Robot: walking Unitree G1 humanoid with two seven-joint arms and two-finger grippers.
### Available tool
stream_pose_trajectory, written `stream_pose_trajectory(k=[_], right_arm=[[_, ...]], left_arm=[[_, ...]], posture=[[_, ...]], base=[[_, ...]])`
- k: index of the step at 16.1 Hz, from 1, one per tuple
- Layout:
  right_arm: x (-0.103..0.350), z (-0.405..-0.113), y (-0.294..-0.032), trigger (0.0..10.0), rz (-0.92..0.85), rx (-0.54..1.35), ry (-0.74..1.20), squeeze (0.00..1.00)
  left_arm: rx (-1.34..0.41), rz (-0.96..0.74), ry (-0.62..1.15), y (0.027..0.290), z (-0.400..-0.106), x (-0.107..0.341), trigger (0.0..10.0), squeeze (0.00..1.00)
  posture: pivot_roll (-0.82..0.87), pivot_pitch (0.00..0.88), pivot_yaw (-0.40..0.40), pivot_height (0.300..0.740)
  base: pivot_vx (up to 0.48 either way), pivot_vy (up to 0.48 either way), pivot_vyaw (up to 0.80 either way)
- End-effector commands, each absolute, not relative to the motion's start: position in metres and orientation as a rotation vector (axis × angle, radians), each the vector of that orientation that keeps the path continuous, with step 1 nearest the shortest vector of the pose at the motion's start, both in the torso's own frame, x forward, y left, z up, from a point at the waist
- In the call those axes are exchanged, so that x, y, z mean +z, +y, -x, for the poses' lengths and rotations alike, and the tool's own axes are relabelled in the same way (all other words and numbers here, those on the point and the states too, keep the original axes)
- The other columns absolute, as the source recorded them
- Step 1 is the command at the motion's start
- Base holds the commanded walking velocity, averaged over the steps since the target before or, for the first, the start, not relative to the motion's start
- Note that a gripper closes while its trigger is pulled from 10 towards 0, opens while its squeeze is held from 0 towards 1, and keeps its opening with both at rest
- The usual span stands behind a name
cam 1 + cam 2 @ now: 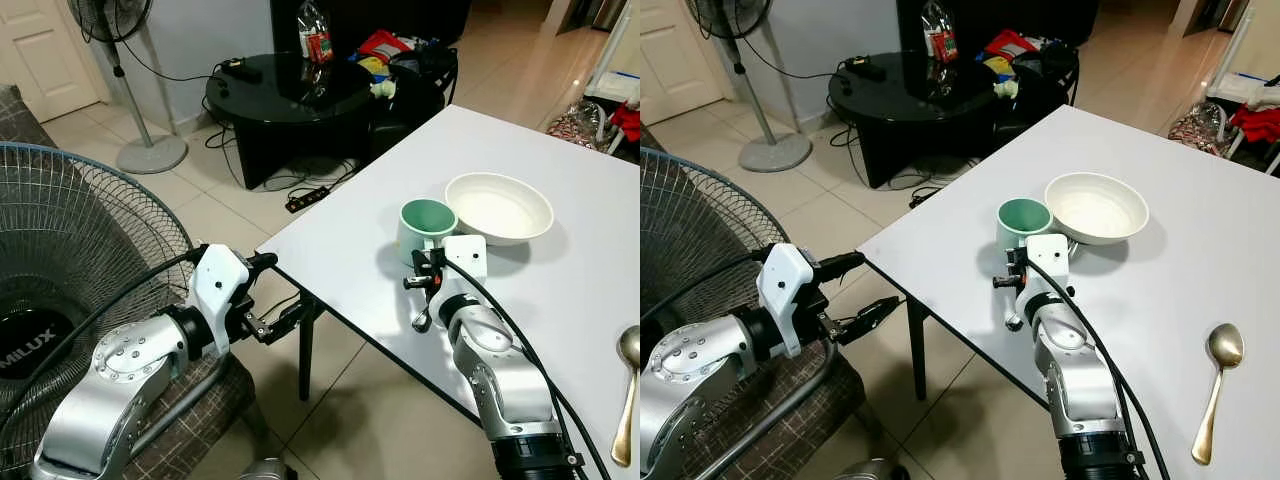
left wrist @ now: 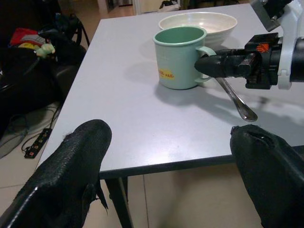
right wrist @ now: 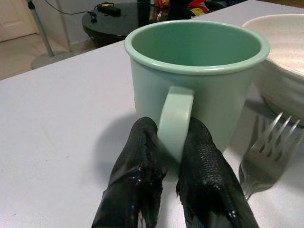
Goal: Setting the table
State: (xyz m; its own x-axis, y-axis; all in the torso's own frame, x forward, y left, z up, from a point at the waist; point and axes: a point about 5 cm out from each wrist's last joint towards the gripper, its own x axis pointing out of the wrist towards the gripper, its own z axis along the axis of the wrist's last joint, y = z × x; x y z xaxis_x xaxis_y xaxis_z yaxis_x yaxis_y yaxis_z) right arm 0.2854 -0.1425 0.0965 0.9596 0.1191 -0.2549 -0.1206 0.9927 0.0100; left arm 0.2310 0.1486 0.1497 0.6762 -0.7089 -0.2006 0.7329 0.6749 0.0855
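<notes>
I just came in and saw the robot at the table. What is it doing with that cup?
The robot is setting the table. Its right gripper has pinched the handle of the green mug, which stands on the white table next to a white bowl. A fork lies beside the mug, and a spoon lies farther along the table. The left gripper is open and hovers off the table's corner, holding nothing.

light: bright, even indoor | shadows: soft beside green mug [image 2: 179, 57] on white table [image 1: 560, 300] | glare: sheen on black round table [image 1: 285, 95] | blur: near fingertips [image 2: 71, 175] soft
</notes>
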Motion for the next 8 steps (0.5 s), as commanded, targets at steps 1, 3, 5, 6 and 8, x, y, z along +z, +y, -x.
stream_pose_trajectory(k=[1, 3, 5, 6, 8], right_arm=[[0.0962, -0.2867, -0.1402, 10.0, -0.024, 0.136, 0.251, 0.0], [0.0953, -0.2869, -0.1389, 10.0, -0.033, 0.144, 0.249, 0.0], [0.0944, -0.2875, -0.139, 10.0, -0.04, 0.142, 0.247, 0.1], [0.0941, -0.2874, -0.1394, 10.0, -0.041, 0.138, 0.248, 0.53], [0.0943, -0.2863, -0.14, 10.0, -0.03, 0.138, 0.247, 1.0]], left_arm=[[-0.834, -0.172, 0.156, 0.1479, -0.229, 0.1522, 10.0, 0.0], [-0.839, -0.172, 0.161, 0.1482, -0.2284, 0.1523, 10.0, 0.0], [-0.842, -0.172, 0.164, 0.1486, -0.2285, 0.1525, 10.0, 0.0], [-0.842, -0.171, 0.164, 0.1487, -0.229, 0.1528, 10.0, 0.0], [-0.841, -0.165, 0.165, 0.1486, -0.2294, 0.1533, 10.0, 0.0]], posture=[[0.14, 0.0, 0.048, 0.74], [0.14, 0.0, 0.048, 0.74], [0.14, 0.0, 0.049, 0.74], [0.14, 0.0, 0.049, 0.74], [0.14, 0.0, 0.049, 0.74]], base=[[0.0, 0.0, 0.0], [0.0, 0.0, 0.0], [0.0, 0.0, 0.0], [0.0, 0.0, 0.0], [0.0, 0.0, 0.0]])
